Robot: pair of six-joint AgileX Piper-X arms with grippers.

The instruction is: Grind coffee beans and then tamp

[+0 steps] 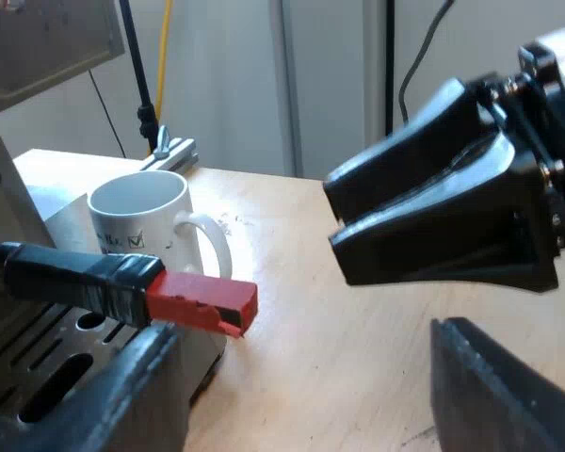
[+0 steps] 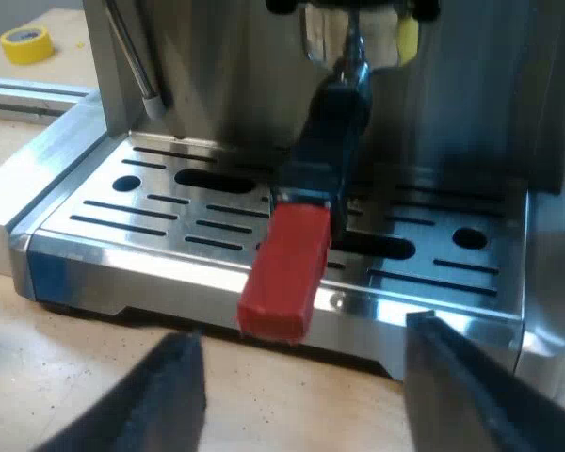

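Now, we see the holder (image 2: 306, 188) locked into the front of the espresso machine (image 2: 217, 85), red end facing our right gripper (image 2: 301, 337), fingers (image 2: 174, 395) spread empty, left gripper (image 1: 301, 341) likewise released, mug (image 1: 141, 212) beside the drip tray (image 2: 122, 250), print unreadable.

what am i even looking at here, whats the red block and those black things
Two robot arms work here, each with a camera at its wrist, so each picture looks out past that arm's own two black fingers. The left gripper and the right gripper are both open and hold nothing. The metal box is an espresso machine. The red block is the end of the holder's handle, locked into the machine's front over the slotted drip tray. A white mug stands on the wooden table by the machine.
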